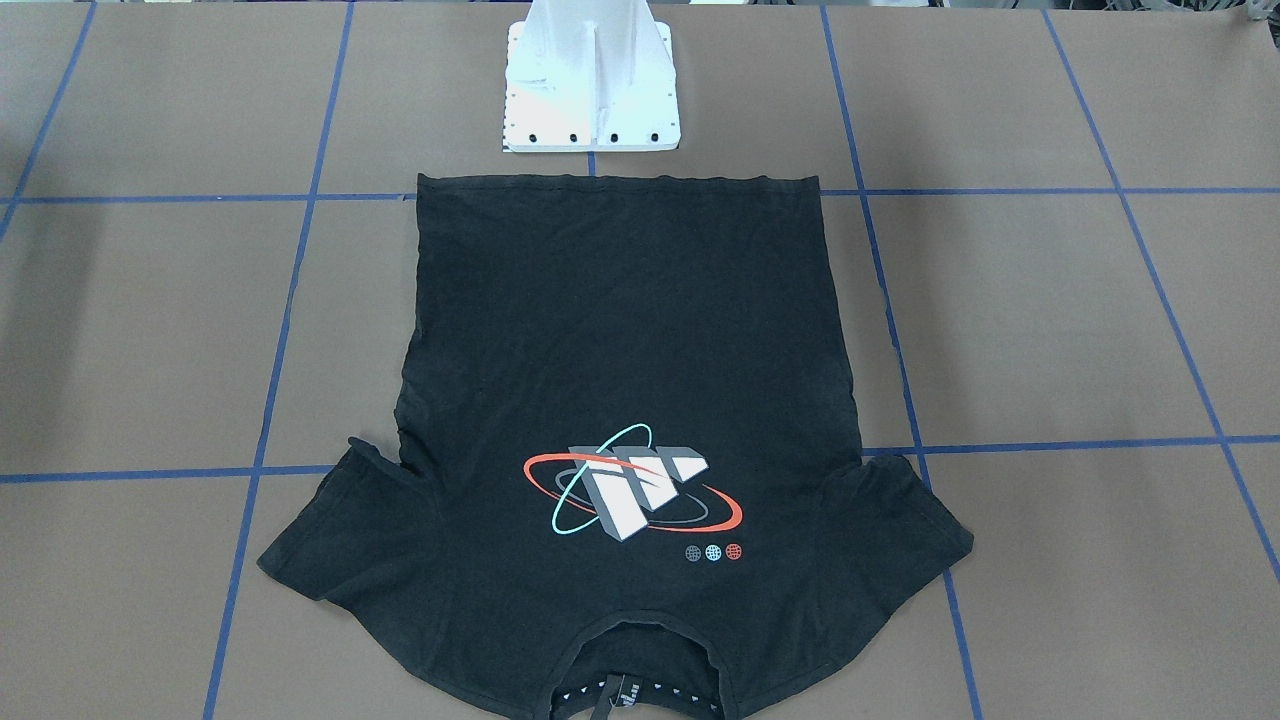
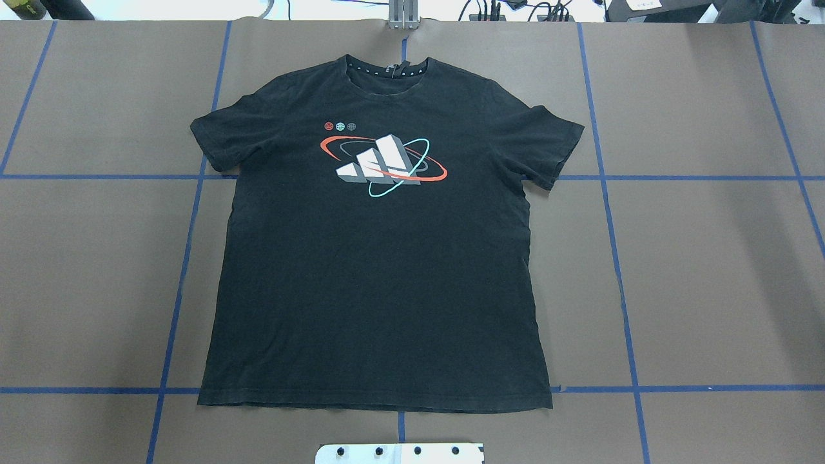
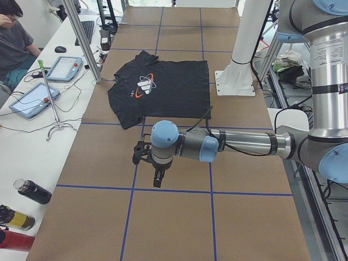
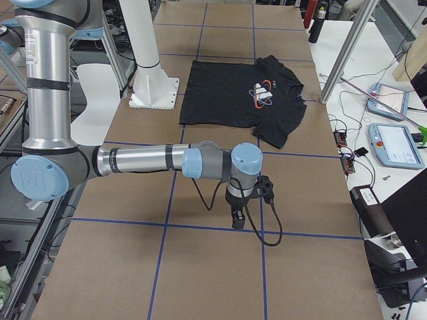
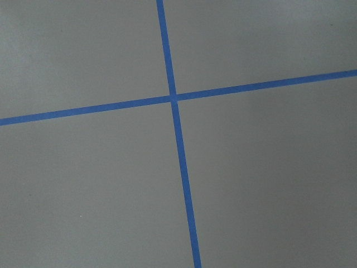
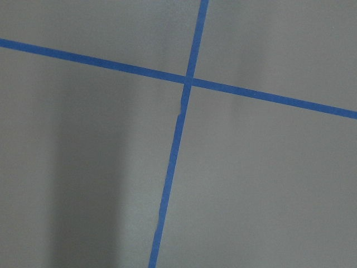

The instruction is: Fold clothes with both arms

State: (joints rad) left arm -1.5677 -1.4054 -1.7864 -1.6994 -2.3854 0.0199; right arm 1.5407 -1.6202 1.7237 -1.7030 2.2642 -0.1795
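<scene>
My left end effector (image 3: 157, 182) hangs over bare surface (image 2: 709, 258), the T-shirt (image 2: 374, 270) lies flat, unfolded, well apart from it and my right end effector (image 4: 237, 220), whose fingers' spacing I cannot tell for either, so every fold is left to do.

Front view: T-shirt (image 1: 630, 330) collar runs off the bottom edge; neck label (image 1: 615, 692) too small to read. Overhead: white pedestal (image 2: 399, 453) clipped by the bottom edge. Side views only for left hand (image 3: 157, 177) and right hand (image 4: 236, 217): small, dark, finger gap can't be told. Left-side view's edge cuts the operator (image 3: 13, 46).
</scene>
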